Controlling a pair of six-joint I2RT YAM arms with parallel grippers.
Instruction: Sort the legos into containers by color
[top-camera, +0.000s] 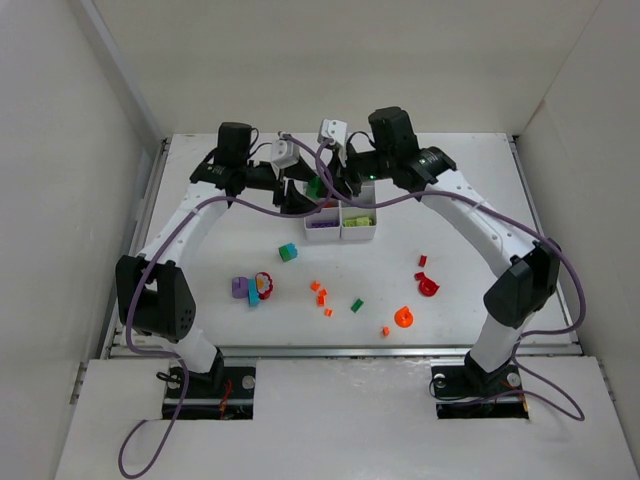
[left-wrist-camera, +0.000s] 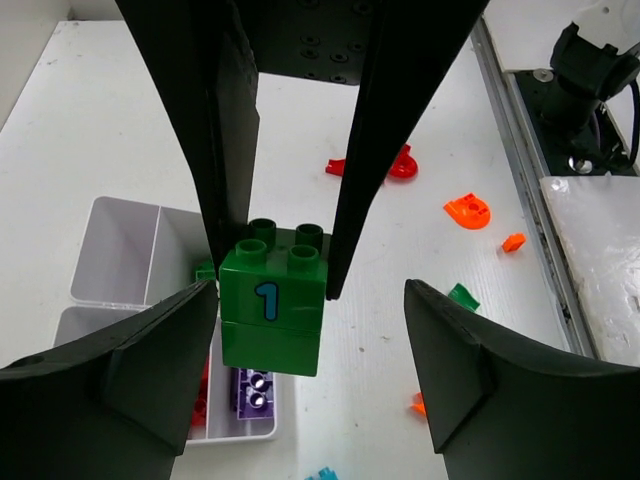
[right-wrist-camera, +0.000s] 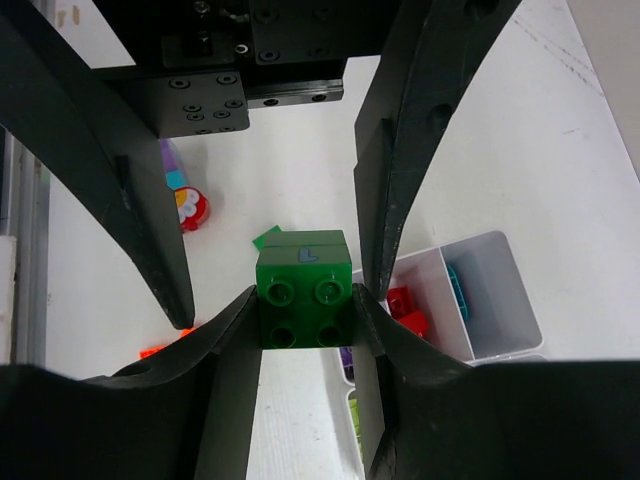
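Observation:
A dark green lego (top-camera: 315, 187) marked "1", two bricks stacked, hangs above the white tray of containers (top-camera: 345, 236). My right gripper (right-wrist-camera: 305, 298) is shut on this lego (right-wrist-camera: 302, 290), studs toward the camera. In the left wrist view the same lego (left-wrist-camera: 270, 310) hangs between the right gripper's long fingers. My left gripper (left-wrist-camera: 310, 290) is open around it: one fingertip is close beside the lego, the other well apart. Below, the tray (left-wrist-camera: 150, 262) holds a purple brick (left-wrist-camera: 255, 392). Red (right-wrist-camera: 405, 305) and teal (right-wrist-camera: 456, 290) pieces lie in other compartments.
Loose legos lie on the table in front of the tray: a teal brick (top-camera: 288, 252), a purple piece (top-camera: 239, 288), a red round piece (top-camera: 264, 284), small orange bits (top-camera: 319, 292), a green bit (top-camera: 357, 305), an orange round piece (top-camera: 403, 318) and a red piece (top-camera: 428, 285).

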